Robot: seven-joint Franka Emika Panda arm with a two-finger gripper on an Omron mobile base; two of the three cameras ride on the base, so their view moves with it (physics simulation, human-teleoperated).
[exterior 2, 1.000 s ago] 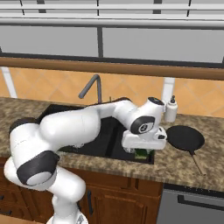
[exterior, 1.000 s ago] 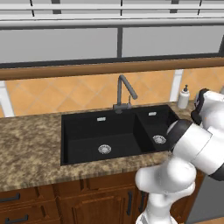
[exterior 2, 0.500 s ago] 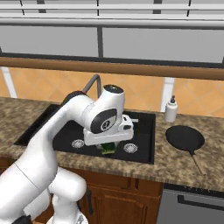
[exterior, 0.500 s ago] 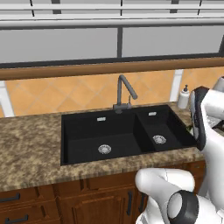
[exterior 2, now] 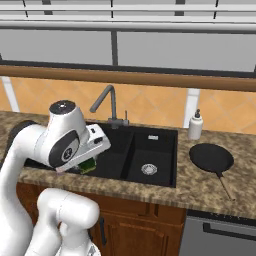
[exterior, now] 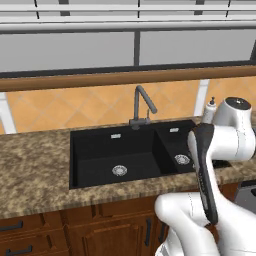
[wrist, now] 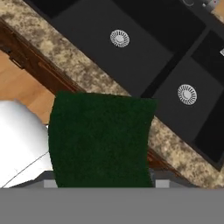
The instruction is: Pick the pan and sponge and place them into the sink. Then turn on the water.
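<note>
My gripper (exterior 2: 88, 164) is shut on the sponge (exterior 2: 88, 165), a small yellow-green block that hangs over the front rim of the sink's larger left bowl. In the hand view the sponge's dark green face (wrist: 100, 139) covers the fingertips, with the granite edge and both bowls of the black sink (wrist: 144, 48) beyond it. The black pan (exterior 2: 211, 158) lies on the counter right of the sink (exterior 2: 165, 150), its tan handle pointing toward the front. The dark grey faucet (exterior 2: 106, 99) stands behind the sink (exterior: 100, 147), and no stream runs from it.
A white soap dispenser (exterior 2: 195, 125) stands at the back between sink and pan. The faucet's bent neck (exterior: 142, 102) reaches out over the larger left bowl. Wooden cabinet fronts (exterior: 60, 230) run below the granite counter (exterior: 30, 170).
The arm has swung left with the sponge in its grip, from beside the right bowl across to the front of the left bowl. The pan has stayed put.
</note>
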